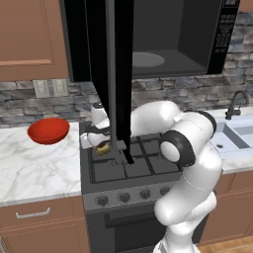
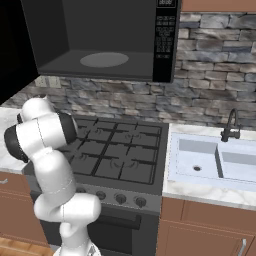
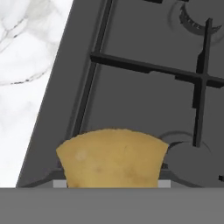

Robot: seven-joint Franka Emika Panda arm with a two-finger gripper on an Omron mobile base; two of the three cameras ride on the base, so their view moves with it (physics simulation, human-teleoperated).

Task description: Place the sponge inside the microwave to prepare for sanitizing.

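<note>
Gripper (image 1: 100, 143) pinching the sponge (image 3: 112, 158) over the stove (image 3: 144, 87): light, soft, compressible (likely springy), best being held across its short sides.

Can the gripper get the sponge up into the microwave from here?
Probably yes: the gripper holds the sponge low over the stove, and the microwave cavity is open, though the door hangs close.

Even, shadowless, slightly soft rendering
</note>
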